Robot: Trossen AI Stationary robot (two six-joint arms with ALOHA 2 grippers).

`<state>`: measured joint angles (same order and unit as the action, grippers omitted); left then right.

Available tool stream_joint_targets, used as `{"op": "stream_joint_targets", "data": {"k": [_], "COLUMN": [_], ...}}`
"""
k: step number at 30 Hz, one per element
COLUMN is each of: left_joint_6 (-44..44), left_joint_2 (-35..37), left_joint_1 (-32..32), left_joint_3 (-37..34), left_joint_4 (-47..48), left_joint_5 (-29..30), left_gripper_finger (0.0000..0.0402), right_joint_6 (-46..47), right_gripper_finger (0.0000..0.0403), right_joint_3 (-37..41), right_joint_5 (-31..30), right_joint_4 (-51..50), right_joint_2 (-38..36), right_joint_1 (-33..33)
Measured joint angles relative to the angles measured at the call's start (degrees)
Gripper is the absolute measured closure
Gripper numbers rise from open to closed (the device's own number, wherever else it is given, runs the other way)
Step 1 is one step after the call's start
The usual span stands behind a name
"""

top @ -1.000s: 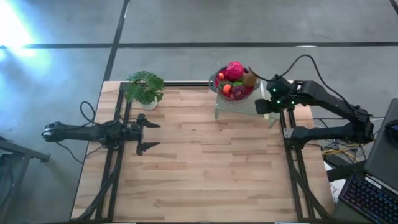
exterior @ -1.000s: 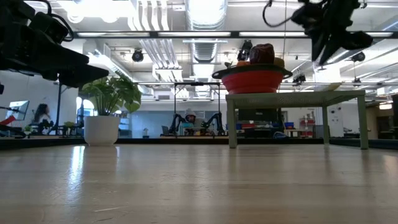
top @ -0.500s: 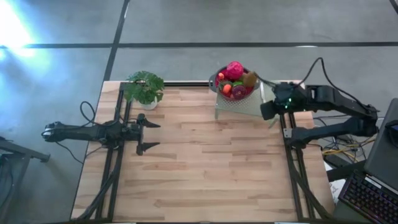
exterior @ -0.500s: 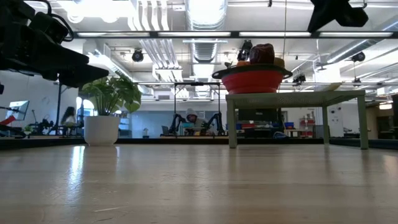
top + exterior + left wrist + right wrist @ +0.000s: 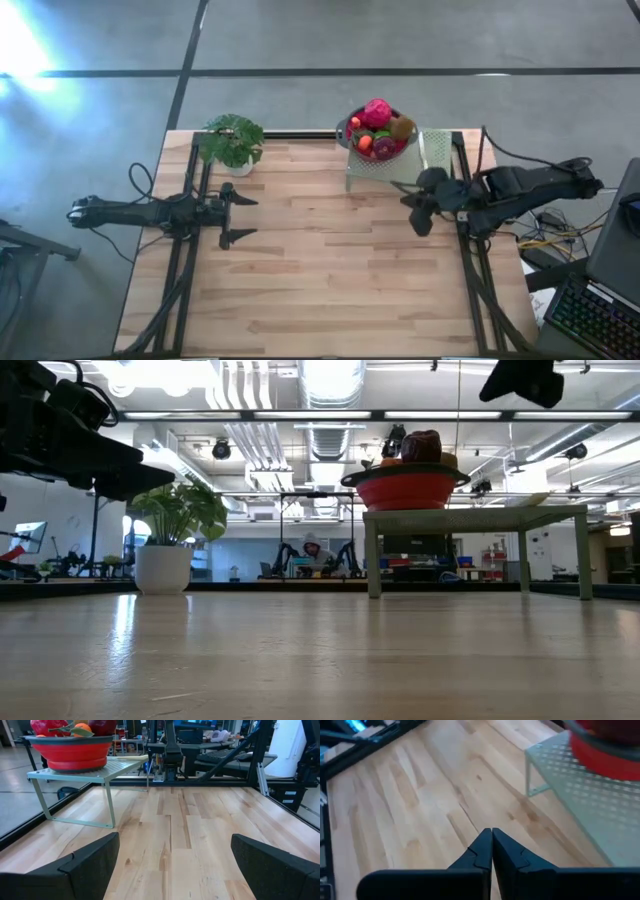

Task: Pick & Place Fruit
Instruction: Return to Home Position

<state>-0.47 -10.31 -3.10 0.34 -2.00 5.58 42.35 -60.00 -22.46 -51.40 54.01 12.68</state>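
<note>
High view: fruit [image 5: 378, 128] heaped in the bowl [image 5: 343, 129] on the shelf [image 5: 385, 170]; right gripper [image 5: 410, 200] beside it. 
Low view: bowl brim-full. 
Left wrist view: left gripper [image 5: 175, 860] spread wide and empty. 
Right wrist view: fingers [image 5: 480, 851] pressed together. 
Fruit judged light, hard and slick, so pinch mid-body.

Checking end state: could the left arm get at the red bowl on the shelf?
Probably yes: bare table lies between the left gripper, jaws open, and the bowl on its shelf; reach untested.

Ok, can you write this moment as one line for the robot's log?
fruit: in red bowl on shelf | right gripper: shut, raised near shelf | left gripper: open, left side
</note>
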Motion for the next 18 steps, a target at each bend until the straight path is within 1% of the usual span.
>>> {"op": "stream_joint_targets", "data": {"k": [2,7,9,13,18], "left_joint_6": [0.0,0.0,0.0,0.0,0.0], "left_joint_2": [0.0,0.0,-0.01,-0.01,0.01], "left_joint_1": [0.0,0.0,-0.02,-0.01,-0.01], "left_joint_3": [0.01,0.0,0.0,0.0,0.0], "left_joint_4": [0.0,0.02,0.07,0.09,0.11], "left_joint_5": [0.01,0.02,-0.02,-0.01,-0.02], "left_gripper_finger": [0.0014,0.0014,0.0014,0.0014,0.0014], "right_joint_6": [-2.13,-8.44,-10.27,-13.68,-19.86], "right_gripper_finger": [0.0394,0.0394,0.0394,0.0395,0.0394], "right_joint_3": [3.33,13.66,18.05,26.77,35.95], "right_joint_5": [1.59,12.0,14.36,15.58,20.37], "right_joint_4": [3.93,15.7,20.01,28.12,38.05], "right_joint_2": [-0.34,-2.73,-5.13,-12.57,-24.01], "right_joint_1": [0.38,0.14,0.08,0.04,0.05]}}
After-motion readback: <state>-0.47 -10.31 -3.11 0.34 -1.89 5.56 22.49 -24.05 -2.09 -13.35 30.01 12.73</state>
